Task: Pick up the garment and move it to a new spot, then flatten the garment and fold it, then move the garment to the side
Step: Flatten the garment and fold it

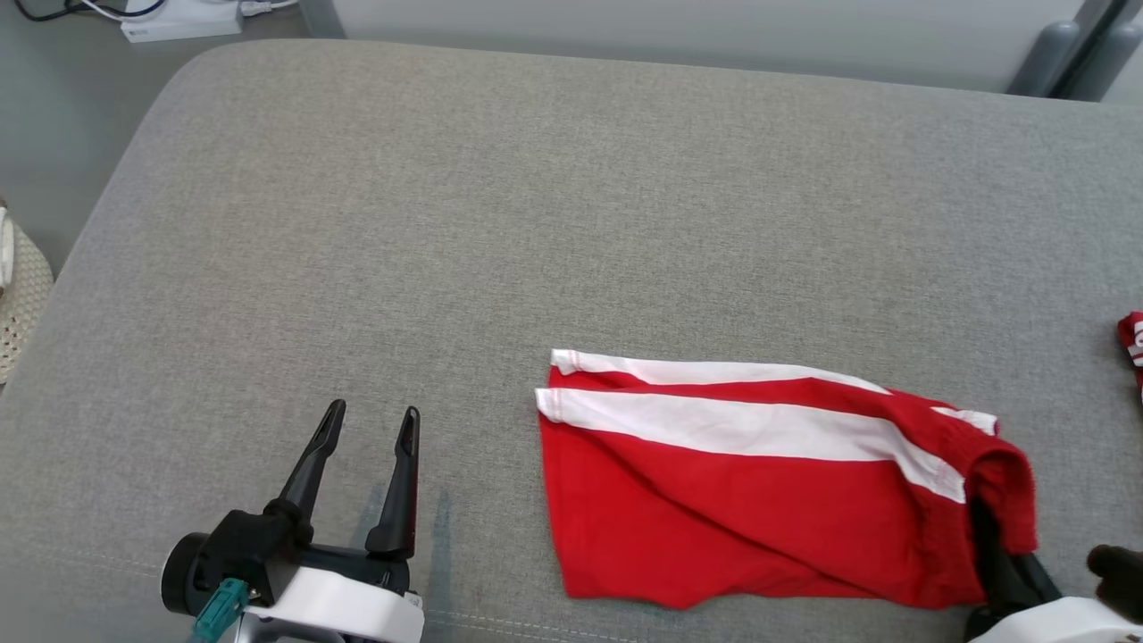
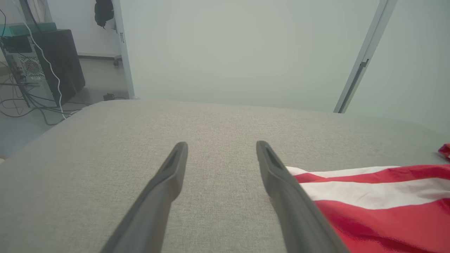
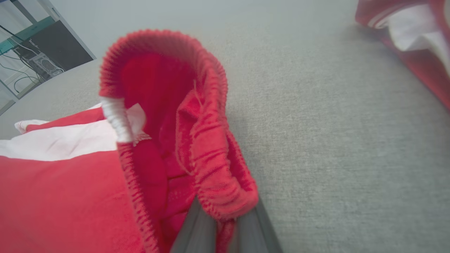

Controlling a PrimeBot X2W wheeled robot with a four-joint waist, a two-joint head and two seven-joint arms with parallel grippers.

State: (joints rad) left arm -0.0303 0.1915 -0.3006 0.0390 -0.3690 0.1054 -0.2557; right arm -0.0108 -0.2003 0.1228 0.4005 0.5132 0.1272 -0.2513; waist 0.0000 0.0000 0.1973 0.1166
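The left gripper [image 1: 373, 411] [image 2: 221, 144] hovers well above the bare grey cushion [image 1: 446, 223] [image 2: 218, 119], jaws spread and holding nothing. To their right lies the garment [image 1: 732, 500] [image 2: 379, 207] [image 3: 52, 200], red shorts with white stripes, its hem just beside the right finger. The right gripper [image 1: 1000, 558] [image 3: 225, 228] reaches in from the near edge, jaws pinching the raised elastic waistband. Wide open cushion runs ahead of both jaws to its rounded far edge. Right of the right jaws, apart, sits another red cloth [image 1: 1132, 344] [image 3: 415, 31]. The left wrist view adds a computer tower [image 2: 52, 66] on the floor beyond.
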